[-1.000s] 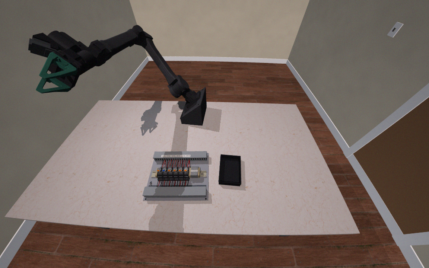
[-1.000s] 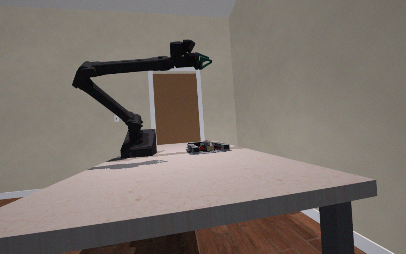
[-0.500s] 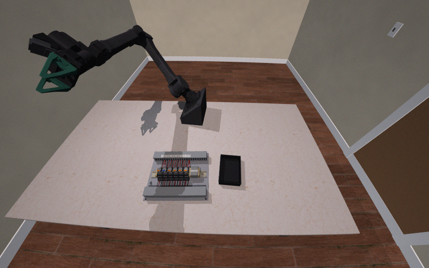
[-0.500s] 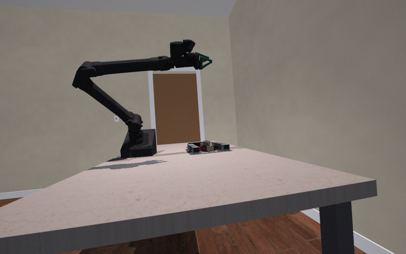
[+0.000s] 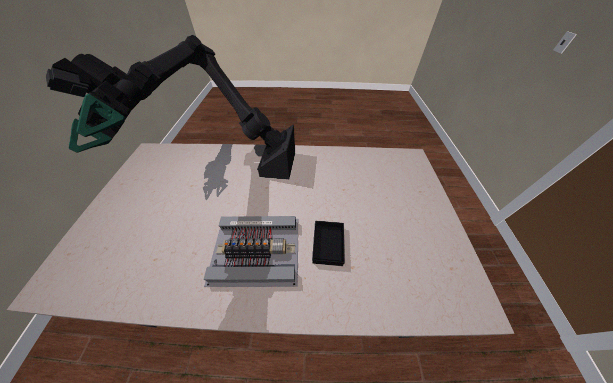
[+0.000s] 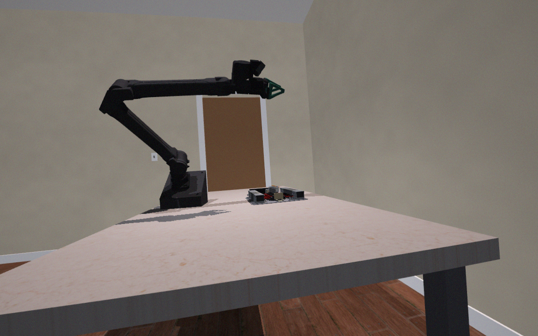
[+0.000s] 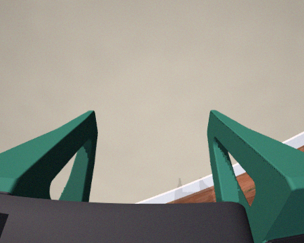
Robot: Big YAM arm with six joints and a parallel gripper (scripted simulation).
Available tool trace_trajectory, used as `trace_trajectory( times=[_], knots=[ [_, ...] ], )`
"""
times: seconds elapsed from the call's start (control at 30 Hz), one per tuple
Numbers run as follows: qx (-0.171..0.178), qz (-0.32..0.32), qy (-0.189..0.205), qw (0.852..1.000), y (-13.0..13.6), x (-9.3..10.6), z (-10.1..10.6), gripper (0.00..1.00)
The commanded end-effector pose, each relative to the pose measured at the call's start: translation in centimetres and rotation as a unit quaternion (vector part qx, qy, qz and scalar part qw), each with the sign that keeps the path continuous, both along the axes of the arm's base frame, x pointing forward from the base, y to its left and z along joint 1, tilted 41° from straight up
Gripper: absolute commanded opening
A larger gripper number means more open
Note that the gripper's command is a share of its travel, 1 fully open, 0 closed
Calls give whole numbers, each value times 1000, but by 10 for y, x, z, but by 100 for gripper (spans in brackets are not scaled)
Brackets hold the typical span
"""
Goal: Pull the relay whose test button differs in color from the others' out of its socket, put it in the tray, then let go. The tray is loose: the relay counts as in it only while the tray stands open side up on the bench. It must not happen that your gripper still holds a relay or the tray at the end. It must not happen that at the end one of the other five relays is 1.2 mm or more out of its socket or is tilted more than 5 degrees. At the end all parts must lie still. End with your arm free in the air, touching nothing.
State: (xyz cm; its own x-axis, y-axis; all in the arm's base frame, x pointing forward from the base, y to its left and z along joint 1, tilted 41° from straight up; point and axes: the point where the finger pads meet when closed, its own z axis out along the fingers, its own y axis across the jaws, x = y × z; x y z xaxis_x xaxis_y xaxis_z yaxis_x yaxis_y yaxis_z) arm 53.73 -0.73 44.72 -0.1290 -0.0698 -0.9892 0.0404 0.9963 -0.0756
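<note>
Several dark relays stand in a row of sockets on the rail, in the top view. The relay with the blue test button [image 5: 234, 243] is second from the left. The other relays' buttons look orange. The black tray [image 5: 314, 242] stands open side up on the bench, right of the panel. My gripper [image 7: 152, 121] is open and empty, its green fingers apart. It is high above the bench, up and to the left of the panel in the top view, far from relays and tray. In the exterior view the relays are too small to tell apart.
The grey panel [image 5: 286, 283] carries two raised wire ducts, one behind [image 5: 257, 222] and one in front [image 5: 250, 273] of the relays, with red and dark wires between. A pale ribbed block [image 5: 278, 246] stands at the row's right end. The arm's black base [image 5: 276, 161] [image 6: 184, 194] stands behind the panel.
</note>
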Motion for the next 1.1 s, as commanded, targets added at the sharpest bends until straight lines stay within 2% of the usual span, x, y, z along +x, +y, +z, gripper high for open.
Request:
trace_trajectory(
  times=[0.0, 0.2, 0.27, 0.3, 0.43, 0.53, 0.63, 0.77, 0.83, 0.93, 1.07],
  knots=[
    [-37, 12, 14, 999, 13, 16, 5, 59],
    [-95, 5, 88, 992, 12, 35, -43, 59],
    [-95, 5, 88, 992, 12, 35, -43, 59],
    [-107, 4, 104, 989, 11, 38, -54, 59],
    [-158, 6, 168, 973, 10, 49, -96, 59],
    [-200, 11, 221, 954, 9, 54, -131, 59],
    [-245, 23, 282, 927, 8, 54, -174, 59],
    [-306, 44, 354, 883, 6, 53, -222, 59],
    [-306, 44, 354, 883, 6, 53, -222, 59],
    [-350, 64, 407, 841, 3, 49, -256, 59],
    [-406, 98, 471, 777, 1, 40, -299, 59]
  ],
)
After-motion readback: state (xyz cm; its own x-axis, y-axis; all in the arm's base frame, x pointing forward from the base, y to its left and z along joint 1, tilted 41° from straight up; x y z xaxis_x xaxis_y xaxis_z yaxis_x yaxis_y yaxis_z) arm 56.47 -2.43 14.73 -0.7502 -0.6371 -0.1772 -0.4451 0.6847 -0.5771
